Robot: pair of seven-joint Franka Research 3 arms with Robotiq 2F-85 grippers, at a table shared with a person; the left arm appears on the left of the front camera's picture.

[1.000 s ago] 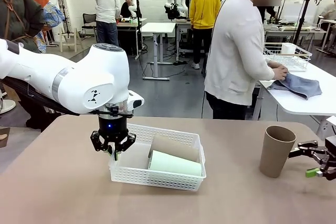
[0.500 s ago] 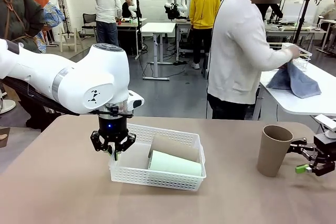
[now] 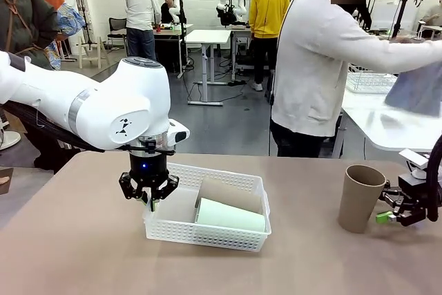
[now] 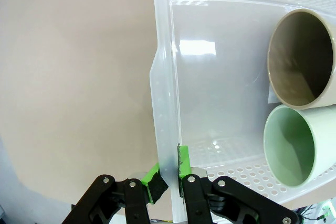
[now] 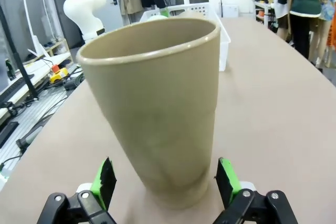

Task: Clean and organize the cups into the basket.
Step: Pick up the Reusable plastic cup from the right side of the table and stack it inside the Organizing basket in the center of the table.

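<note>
The matte beige-brown table (image 3: 76, 253) lies smooth and bare in the foreground. On it sits the shallow white perforated plastic basket (image 3: 207, 234). The left gripper (image 3: 148, 197) is clamped on the basket's left end wall, one green pad inside and one outside. Two cups lie on their sides in the basket's right half, touching: the pale mint green tumbler (image 3: 231, 215) nearer, the tan-brown tumbler (image 3: 231, 195) behind it. To the right, well apart from the basket, a second tan-brown tumbler (image 3: 360, 198) stands upright on the table, mouth up. The right gripper (image 3: 390, 213) is spread open low beside its base, with a pad to either side and neither touching.

Beyond the table's far edge a person in a white long-sleeved top (image 3: 311, 67) stretches an arm out to a blurred blue-grey cloth (image 3: 418, 91) above a white side table (image 3: 376, 126), near a white wire basket (image 3: 369, 81). Farther back are a grey floor (image 3: 228, 119), more white tables and several standing people, one in a yellow hoodie (image 3: 269, 8).
</note>
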